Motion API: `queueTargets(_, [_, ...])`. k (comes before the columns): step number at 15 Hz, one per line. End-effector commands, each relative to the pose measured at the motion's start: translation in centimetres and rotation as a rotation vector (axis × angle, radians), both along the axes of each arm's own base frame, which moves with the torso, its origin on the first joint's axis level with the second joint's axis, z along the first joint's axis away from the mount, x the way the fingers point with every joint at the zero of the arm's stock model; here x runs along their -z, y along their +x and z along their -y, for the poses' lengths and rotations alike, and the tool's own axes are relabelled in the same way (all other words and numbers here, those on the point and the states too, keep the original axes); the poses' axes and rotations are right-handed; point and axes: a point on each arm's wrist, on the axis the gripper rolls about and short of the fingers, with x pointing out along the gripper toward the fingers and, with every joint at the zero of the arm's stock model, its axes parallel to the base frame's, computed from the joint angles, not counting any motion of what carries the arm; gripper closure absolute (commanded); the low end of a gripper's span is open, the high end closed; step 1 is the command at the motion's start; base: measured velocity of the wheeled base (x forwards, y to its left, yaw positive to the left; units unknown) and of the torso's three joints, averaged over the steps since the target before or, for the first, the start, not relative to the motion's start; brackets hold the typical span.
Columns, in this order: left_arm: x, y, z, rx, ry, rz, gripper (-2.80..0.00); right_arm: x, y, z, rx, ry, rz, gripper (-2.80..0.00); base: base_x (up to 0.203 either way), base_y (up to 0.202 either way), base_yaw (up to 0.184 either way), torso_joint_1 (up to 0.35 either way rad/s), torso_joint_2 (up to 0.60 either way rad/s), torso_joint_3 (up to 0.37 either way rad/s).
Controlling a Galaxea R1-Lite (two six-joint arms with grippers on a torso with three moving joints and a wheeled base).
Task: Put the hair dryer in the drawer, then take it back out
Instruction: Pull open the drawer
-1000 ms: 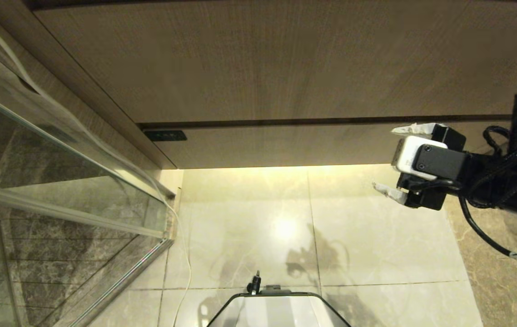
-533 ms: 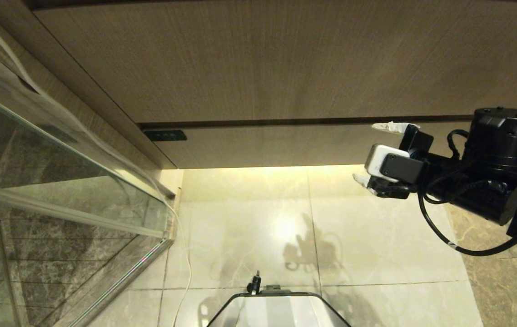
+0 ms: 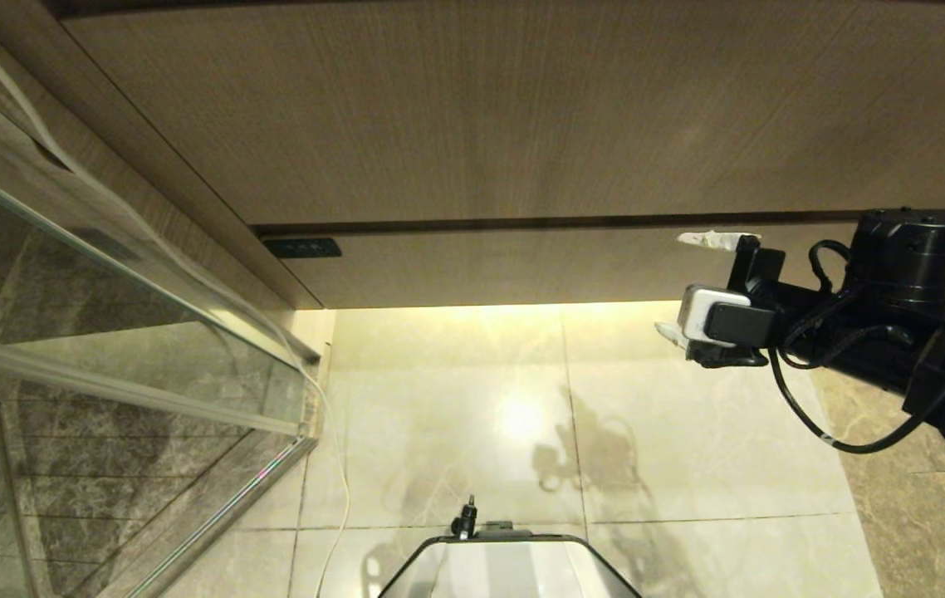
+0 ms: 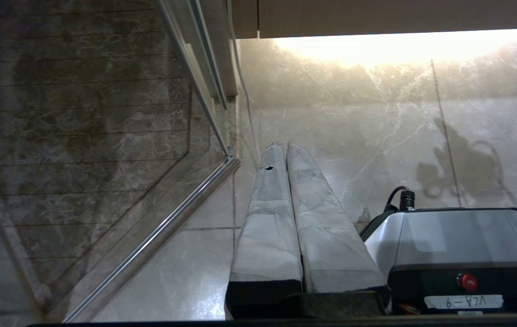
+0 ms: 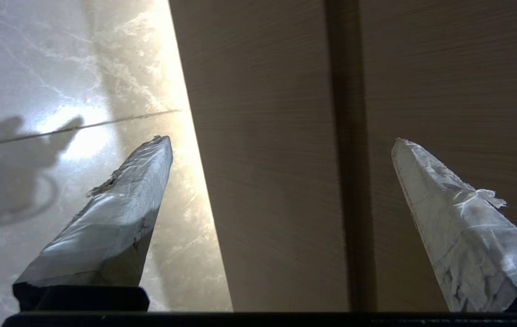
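Note:
The drawer (image 3: 506, 266) is the low wood-grain front with a small dark label (image 3: 302, 247) at its left corner, and it is closed. The hair dryer is out of view. My right gripper (image 3: 670, 285) hovers open just in front of the drawer's right part, one finger near its top edge and one below its bottom edge. In the right wrist view the gripper (image 5: 281, 141) spans the drawer front (image 5: 263, 181), with nothing held. My left gripper (image 4: 281, 145) is shut and parked, pointing at the floor.
A taller wood-grain panel (image 3: 481, 108) sits above the drawer, across a dark gap (image 5: 345, 136). A glass shower screen (image 3: 107, 332) stands at the left, with a thin white cord (image 3: 344, 482) along its foot. My base (image 3: 506, 565) rests on the marble floor (image 3: 456, 415).
My right arm has swung left along the drawer front and the wrist has turned. Its fingers stay open. The drawer and left arm have not moved.

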Motion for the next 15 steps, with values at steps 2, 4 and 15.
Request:
queueTargets(2, [0.0, 0.0, 0.0, -0.001, 0.0, -0.001, 0.0, 0.6, 1.0, 0.4, 0.003, -0.011, -0.017, -2.8, 0.0, 0.0, 0.0, 0.0, 0.0, 0.0])
queueTargets(4, [0.0, 0.0, 0.0, -0.001, 0.0, 0.002, 0.0, 0.9, 1.8, 0.4, 0.01, -0.016, -0.023, -2.8, 0.0, 0.0, 0.0, 0.0, 0.0, 0.0])
queueTargets(15, [0.0, 0.0, 0.0, -0.001, 0.0, 0.0, 0.0, 0.0, 4.8, -0.3, 0.01, -0.047, -0.211, -2.8, 0.0, 0.0, 0.0, 0.0, 0.0, 0.0])
